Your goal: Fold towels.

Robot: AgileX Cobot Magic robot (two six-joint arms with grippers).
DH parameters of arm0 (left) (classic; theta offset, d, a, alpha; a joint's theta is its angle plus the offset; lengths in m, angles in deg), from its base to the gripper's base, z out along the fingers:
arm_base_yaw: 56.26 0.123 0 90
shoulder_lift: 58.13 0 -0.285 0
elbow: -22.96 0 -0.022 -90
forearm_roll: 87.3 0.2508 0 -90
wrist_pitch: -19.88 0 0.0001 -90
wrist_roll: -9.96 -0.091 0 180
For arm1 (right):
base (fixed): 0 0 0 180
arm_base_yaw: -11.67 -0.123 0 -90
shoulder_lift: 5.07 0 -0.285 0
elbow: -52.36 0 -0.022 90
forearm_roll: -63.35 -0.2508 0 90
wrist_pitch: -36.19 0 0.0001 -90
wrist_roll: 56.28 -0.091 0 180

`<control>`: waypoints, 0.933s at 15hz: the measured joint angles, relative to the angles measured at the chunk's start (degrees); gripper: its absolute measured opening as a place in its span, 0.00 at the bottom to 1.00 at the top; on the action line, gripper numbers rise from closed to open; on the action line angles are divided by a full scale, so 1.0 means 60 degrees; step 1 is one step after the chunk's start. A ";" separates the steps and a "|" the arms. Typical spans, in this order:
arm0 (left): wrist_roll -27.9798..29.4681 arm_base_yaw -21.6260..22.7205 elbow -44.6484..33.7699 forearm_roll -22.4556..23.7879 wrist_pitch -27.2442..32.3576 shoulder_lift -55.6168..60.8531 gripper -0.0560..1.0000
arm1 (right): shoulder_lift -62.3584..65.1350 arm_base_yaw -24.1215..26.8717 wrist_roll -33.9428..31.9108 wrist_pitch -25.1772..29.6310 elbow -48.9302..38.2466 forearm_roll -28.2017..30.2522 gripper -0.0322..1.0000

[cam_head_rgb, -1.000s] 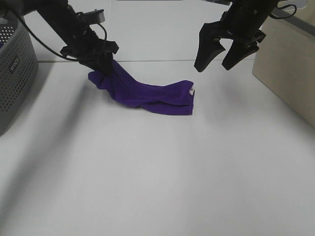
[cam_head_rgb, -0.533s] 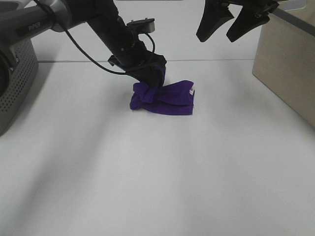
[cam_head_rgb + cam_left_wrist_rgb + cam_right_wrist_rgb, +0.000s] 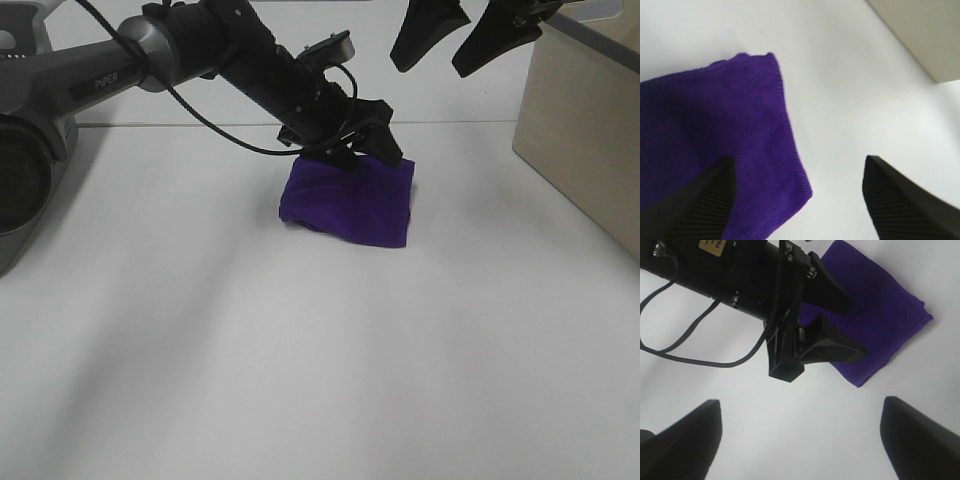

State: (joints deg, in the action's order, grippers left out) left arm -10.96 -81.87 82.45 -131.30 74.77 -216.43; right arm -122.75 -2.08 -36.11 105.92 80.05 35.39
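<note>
The purple towel (image 3: 350, 200) lies folded in a compact square mid-table, toward the far side. The left gripper (image 3: 368, 146) hovers at its far edge, jaws spread wide, holding nothing; lifting straight up should spare the fold. The right gripper (image 3: 470, 32) hangs high, wide open. The right wrist view alone shows both left fingers (image 3: 832, 347) clear of cloth.

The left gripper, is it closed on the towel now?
No, the left gripper is open, its fingers spread wide above the towel.
</note>
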 joint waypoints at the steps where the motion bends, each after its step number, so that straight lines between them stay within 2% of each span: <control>1: -0.0267 0.0000 0.0000 -0.0334 -0.0038 0.0000 0.68 | 0.0153 0.0000 0.0010 0.0010 0.0000 -0.0010 0.85; 4: -0.0449 0.0010 0.0000 -0.0477 -0.0019 0.0048 0.69 | 0.0430 0.0000 0.0010 0.0019 0.0000 -0.0010 0.85; 5: -0.0449 0.0086 0.0000 -0.0124 0.0105 0.0153 0.69 | 0.0458 0.0000 0.0010 0.0019 0.0000 0.0029 0.85; 7: -0.0019 0.0439 0.0000 0.1251 0.0497 0.0773 0.69 | 0.0525 0.0000 -0.0019 0.0019 0.0000 0.0286 0.85; 9: 0.1318 0.0955 0.0000 0.3056 0.0888 0.1623 0.69 | 0.0583 0.0220 -0.0372 -0.0029 0.0172 0.0286 0.85; 11: 0.2044 0.1461 0.0000 0.4335 0.1480 0.2416 0.69 | 0.0583 0.0945 -0.0783 -0.0095 0.0497 0.0296 0.85; 13: 0.2168 0.1795 0.0000 0.5290 0.2168 0.2836 0.69 | 0.0583 0.1652 -0.0869 -0.0067 0.0812 0.0315 0.85; 14: 0.2273 0.2254 -0.0201 0.6274 0.2378 0.3314 0.69 | 0.0649 0.2397 -0.1155 -0.0057 0.0888 0.0697 0.85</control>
State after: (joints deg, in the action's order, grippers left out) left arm 2.68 -68.35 81.25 -93.66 89.04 -196.55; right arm -118.86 12.30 -43.04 105.57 85.38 39.57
